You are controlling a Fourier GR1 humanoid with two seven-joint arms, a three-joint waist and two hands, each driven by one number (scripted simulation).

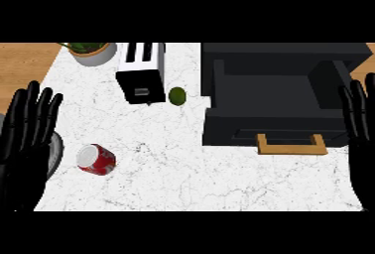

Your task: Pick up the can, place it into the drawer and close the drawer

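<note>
The white marble counter (190,178) spans the space between the two hands. The big dark drawer (271,94) stands pulled open on the right hand's side. Its right wall runs just beside that hand's fingers, and its wooden handle (290,144) lies on the near front, to the left of that hand. The left hand (26,149) shows at the view's left edge, open, with fingers straight and pointing up and nothing in it. The right hand (359,124) shows at the right edge in the same way, flat and empty. A black toaster (141,74) sits beyond the left hand's fingertips and off to their right, with a potted plant (92,52) farther out still. The red can (96,158) stands upright on the counter just right of the left hand's palm, apart from it, with a grey curved rim (55,151) between the two. It is well apart from the right hand and outside the drawer. A small green fruit (177,95) rests beside the toaster, between it and the drawer.
</note>
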